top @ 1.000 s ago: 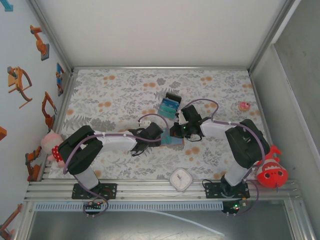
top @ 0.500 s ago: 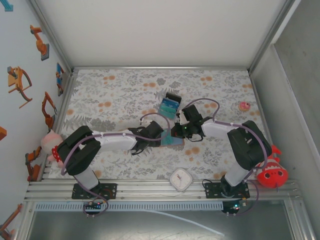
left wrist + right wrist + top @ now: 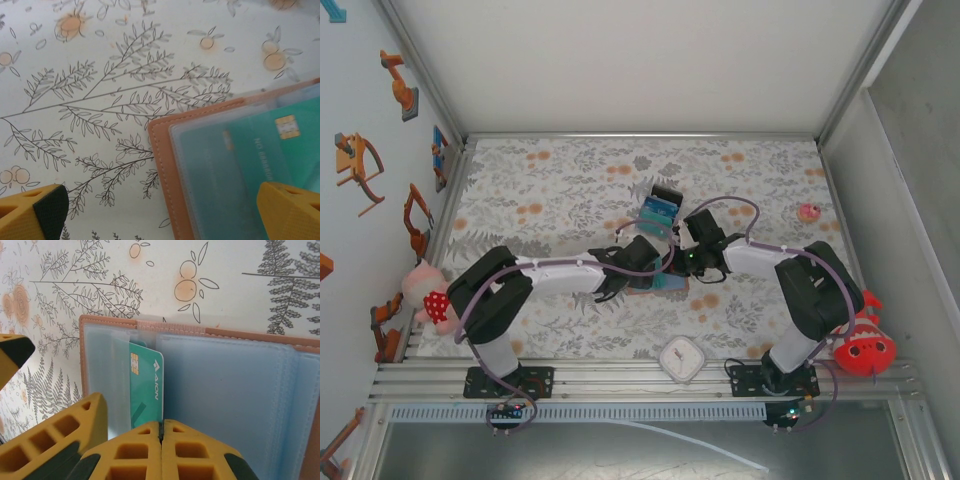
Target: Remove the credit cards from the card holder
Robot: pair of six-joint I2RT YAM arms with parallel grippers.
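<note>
Clearly readable: "AION" in white along the teal card, beside its gold chip.
Fainter writing: in the left wrist view, pale letters beginning "NO" under clear plastic, the rest blurred.
Card holder: open flat on the floral tablecloth, with a stitched terracotta edge and pale blue-grey pockets.
Loose cards: teal, blue and black, just beyond the holder.
Right gripper: jaws together at the teal card's lower end.
Left gripper: jaws wide apart, straddling the holder's corner.
</note>
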